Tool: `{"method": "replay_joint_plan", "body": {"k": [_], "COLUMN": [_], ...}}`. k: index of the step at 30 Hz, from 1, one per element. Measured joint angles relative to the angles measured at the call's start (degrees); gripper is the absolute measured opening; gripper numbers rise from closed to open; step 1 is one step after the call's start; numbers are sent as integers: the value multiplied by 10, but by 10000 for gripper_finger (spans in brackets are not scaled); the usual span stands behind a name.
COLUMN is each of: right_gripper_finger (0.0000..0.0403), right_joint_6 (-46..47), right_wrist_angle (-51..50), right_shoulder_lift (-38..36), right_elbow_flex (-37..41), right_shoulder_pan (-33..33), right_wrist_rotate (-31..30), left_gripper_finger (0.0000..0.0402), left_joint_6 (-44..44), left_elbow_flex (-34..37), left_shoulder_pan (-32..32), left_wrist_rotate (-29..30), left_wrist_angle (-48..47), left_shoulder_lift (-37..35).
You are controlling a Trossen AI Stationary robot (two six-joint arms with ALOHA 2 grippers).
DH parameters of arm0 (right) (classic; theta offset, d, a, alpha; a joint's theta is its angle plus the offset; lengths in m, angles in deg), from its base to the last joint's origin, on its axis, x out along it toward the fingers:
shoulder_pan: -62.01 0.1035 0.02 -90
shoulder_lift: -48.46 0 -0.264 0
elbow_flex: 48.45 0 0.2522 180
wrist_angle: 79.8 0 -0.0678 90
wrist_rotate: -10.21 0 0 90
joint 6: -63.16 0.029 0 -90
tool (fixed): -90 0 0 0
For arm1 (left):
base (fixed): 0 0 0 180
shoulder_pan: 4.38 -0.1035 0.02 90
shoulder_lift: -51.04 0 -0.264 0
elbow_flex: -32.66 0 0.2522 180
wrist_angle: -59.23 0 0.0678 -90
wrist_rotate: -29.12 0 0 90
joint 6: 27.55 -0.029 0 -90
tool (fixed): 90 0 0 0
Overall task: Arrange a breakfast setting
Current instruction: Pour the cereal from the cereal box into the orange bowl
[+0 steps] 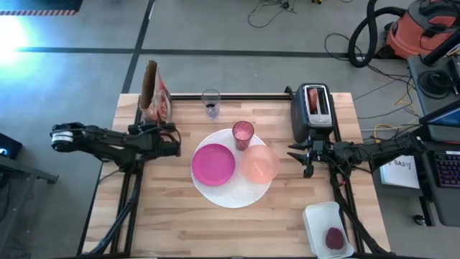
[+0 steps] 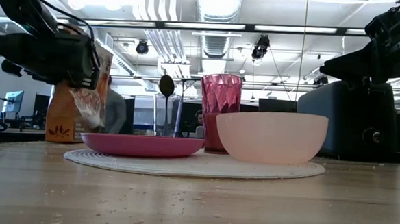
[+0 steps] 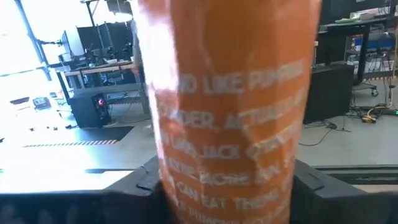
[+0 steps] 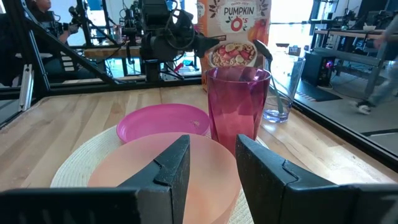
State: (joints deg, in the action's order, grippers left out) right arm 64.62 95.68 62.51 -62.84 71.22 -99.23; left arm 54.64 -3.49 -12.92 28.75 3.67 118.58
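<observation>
On the desk [image 1: 180, 223] the disc [image 1: 230, 194] carries the plate [image 1: 213, 164] at left, the bowl [image 1: 259, 163] at right and the tumbler [image 1: 243, 134] behind them. A glass [image 1: 210, 103] stands farther back, a cereal bag [image 1: 154, 93] back left, a toaster [image 1: 314, 111] right, a tray [image 1: 316, 216] front right.

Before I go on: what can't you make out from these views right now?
- Left tool: its own camera is filled by the orange cereal bag, so the grip on it is unseen.
- Toaster slots: the bread is too small from above.
- White tray: cut off by the picture's bottom edge; the dark-red item in it is unclear.
</observation>
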Motion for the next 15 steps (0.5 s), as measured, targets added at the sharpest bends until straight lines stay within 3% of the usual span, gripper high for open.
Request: {"method": "replay_joint_plan", "body": {"k": [10, 15], "right_gripper_finger": [118, 118], "right_joint_6": [0, 0], "right_wrist_angle": [0, 0], "right_shoulder_lift": [0, 0], "right_elbow_flex": [0, 0], "right_shoulder_pan": [0, 0], "right_wrist_rotate": [0, 0], "left_gripper_finger": [20, 7], "left_joint_6": [-6, -9], "left_elbow_flex": [-12, -13], "left_shoulder_pan": [0, 1], "left_wrist_rotate": [-22, -29], "left_wrist_angle": [11, 4], "left_shoulder_lift": [32, 23]}}
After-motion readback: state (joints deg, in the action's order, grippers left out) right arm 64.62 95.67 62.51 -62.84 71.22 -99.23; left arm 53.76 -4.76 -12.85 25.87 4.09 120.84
